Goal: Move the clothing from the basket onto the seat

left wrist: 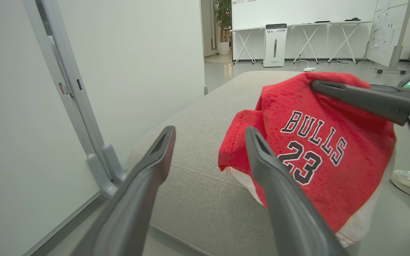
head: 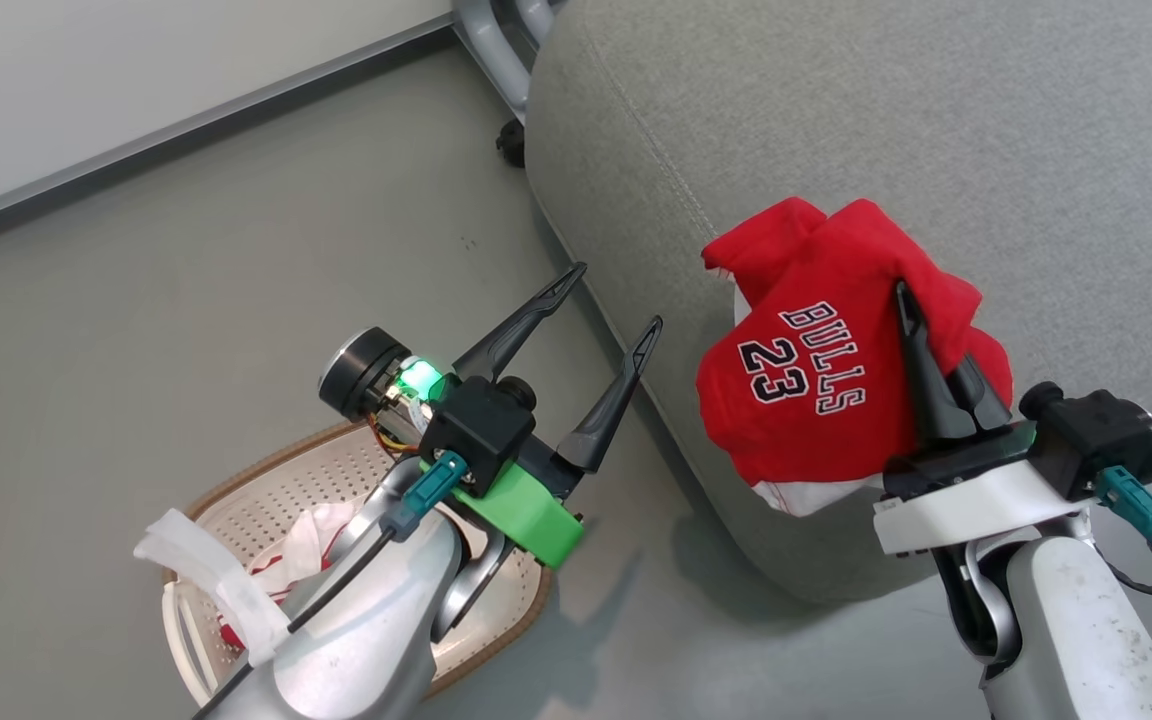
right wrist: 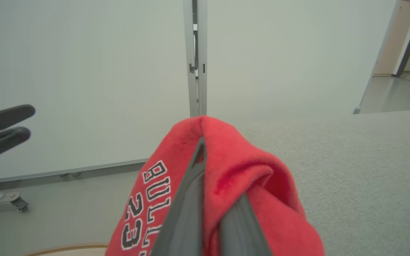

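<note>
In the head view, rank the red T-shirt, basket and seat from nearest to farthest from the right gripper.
1. Red T-shirt: held in the right gripper.
2. Seat: just beyond the shirt.
3. Basket: far off, lower left.

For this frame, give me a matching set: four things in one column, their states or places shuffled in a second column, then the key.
Things:
1. left end effector
2. right end effector
3. BULLS T-shirt
4. basket

States or places:
A. on the floor, with a red-and-white garment in it
B. shut on red cloth
C. open, holding nothing
D. held up at the grey seat's edge

Pairs: 1-C, 2-B, 3-D, 4-A
</note>
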{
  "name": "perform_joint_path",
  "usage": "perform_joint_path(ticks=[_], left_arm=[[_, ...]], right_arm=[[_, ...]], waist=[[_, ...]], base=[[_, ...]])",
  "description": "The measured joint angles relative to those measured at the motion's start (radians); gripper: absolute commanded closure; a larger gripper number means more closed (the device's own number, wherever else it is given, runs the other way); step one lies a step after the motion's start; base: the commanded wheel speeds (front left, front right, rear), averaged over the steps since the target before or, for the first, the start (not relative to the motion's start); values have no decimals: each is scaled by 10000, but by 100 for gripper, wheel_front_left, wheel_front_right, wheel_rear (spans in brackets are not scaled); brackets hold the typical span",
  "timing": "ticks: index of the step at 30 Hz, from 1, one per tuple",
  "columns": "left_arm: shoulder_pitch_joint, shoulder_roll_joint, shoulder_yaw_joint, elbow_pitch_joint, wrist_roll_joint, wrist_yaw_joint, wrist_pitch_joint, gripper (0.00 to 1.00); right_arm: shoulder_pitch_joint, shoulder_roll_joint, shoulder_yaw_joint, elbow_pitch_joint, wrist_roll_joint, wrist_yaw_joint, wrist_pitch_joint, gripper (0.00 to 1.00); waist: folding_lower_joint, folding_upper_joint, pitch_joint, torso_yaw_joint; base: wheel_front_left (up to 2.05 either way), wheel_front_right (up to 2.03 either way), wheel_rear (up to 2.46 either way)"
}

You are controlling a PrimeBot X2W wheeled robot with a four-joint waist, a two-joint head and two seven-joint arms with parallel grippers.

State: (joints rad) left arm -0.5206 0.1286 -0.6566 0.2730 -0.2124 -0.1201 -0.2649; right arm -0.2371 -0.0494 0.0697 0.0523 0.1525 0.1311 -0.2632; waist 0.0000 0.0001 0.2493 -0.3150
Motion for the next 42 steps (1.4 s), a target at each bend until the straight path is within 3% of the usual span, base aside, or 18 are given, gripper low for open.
perform_joint_path(ticks=[10,23,34,42], left_arm=[[-26,21,13,8,44,0,0,0],[-832,155,-56,-77,355,12,8,0],[-1846,173,-290,-263,621,-2,12,0],[-2403,140,-439,-318,750,-19,10,0]], right_arm=[[-279,0,-591,-98,190,0,0,100],[-3353,-84,-2213,-125,-405,0,0,100],[-6261,-1459,-3572,343,-738,0,-2,100],[-7780,-2391,-4119,1935,-786,0,-2,100]], waist=[[0,0,307,-143],[0,0,1571,136],[0,0,3265,591],[1,0,4343,960]], base=[[0,0,0],[0,0,0],[0,0,0],[0,0,0]])
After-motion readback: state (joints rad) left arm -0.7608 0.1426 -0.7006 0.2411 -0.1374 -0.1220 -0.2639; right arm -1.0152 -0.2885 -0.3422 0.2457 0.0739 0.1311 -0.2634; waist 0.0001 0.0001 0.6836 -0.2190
